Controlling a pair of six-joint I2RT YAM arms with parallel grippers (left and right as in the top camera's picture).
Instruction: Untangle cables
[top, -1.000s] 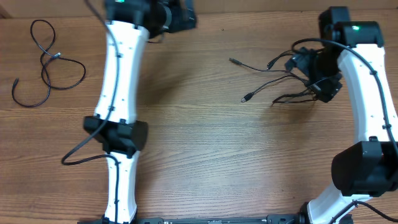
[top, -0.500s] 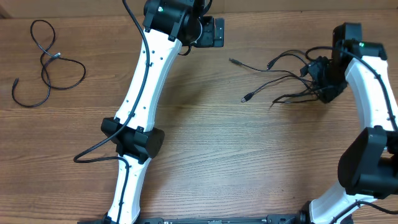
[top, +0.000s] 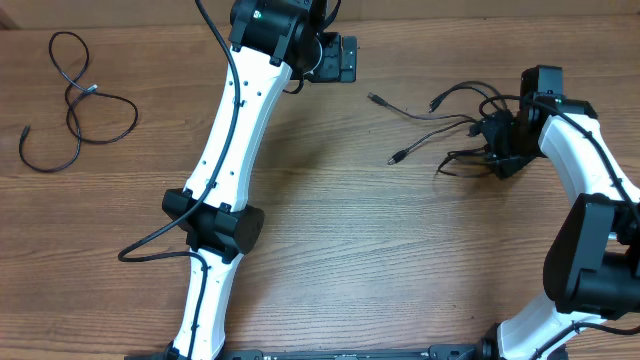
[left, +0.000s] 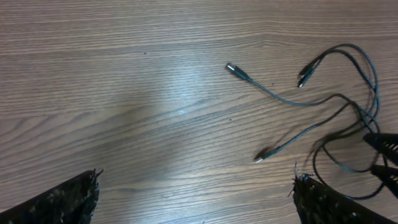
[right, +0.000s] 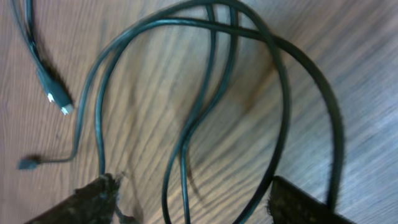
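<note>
A tangle of thin black cables (top: 420, 113) lies at the right of the table, its plugs (top: 397, 158) fanning out to the left. My right gripper (top: 498, 152) sits low on the tangle's right end. In the right wrist view its jaws (right: 199, 202) stand open, with looped cable strands (right: 283, 93) lying on the wood between the fingers. Another black cable (top: 92, 90) lies coiled at the far left. My left gripper (top: 345, 58) hovers near the table's far edge, open and empty (left: 199, 199), with the plugs (left: 233, 68) ahead of it to the right.
The left arm (top: 230, 150) stretches diagonally across the left half of the wooden table (top: 380, 260). The right arm (top: 590, 180) runs along the right edge.
The left arm swung right, bringing its gripper nearer the tangle, then held. The right gripper turned and shifted slightly left and nearer over the tangle; its jaws narrowed a little.
</note>
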